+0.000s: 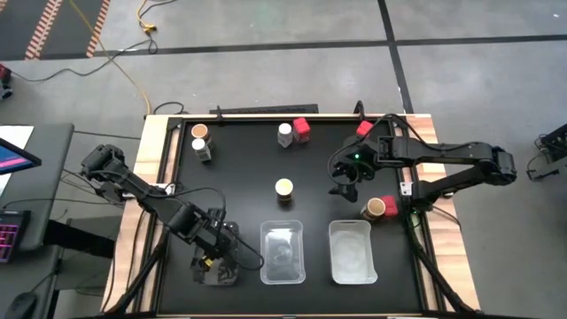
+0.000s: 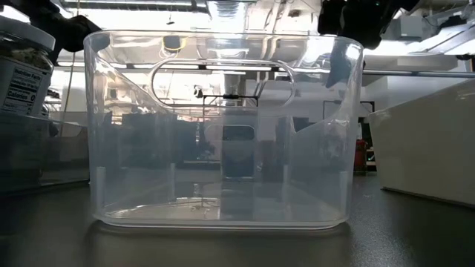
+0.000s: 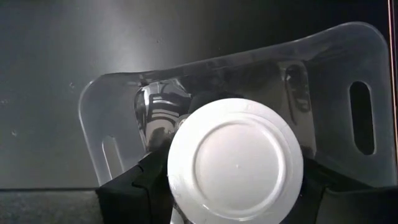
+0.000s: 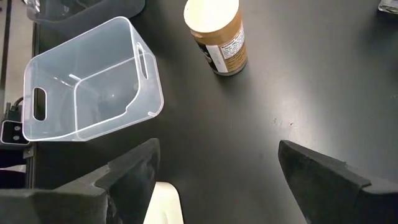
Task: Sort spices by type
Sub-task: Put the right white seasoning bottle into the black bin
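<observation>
My left gripper [image 1: 215, 255] is shut on a spice jar with a round white cap [image 3: 235, 160], over the left clear tray [image 3: 106, 124] at the near left. In the low view this jar [image 2: 24, 68] shows at the left. My right gripper [image 4: 217, 149] hangs open above the table's right middle, holding nothing. A cream-lidded jar [image 4: 216, 36] stands ahead of it. Along the far edge stand a tan-lidded jar [image 1: 199, 131], two white-capped jars [image 1: 204, 150] [image 1: 284, 134] and two red-capped ones [image 1: 302, 128] [image 1: 364, 128]. Another tan-lidded jar [image 1: 376, 208] stands at the right. My left gripper pinches the white-capped jar between its two fingers [image 3: 146, 180], one on each side just under the cap's rim [image 3: 177, 183]; the cap hides the contact itself. The fingers come steeply from above. The jar stays upright over the left tray; whether it touches the tray's floor I cannot tell.
A middle clear tray [image 1: 282, 253] and a right clear tray [image 1: 350, 252] stand along the near edge; nothing shows inside them. Black tabletop with a few jars on it lies between the trays and the far row of jars. Wooden rims border the table at the left and right.
</observation>
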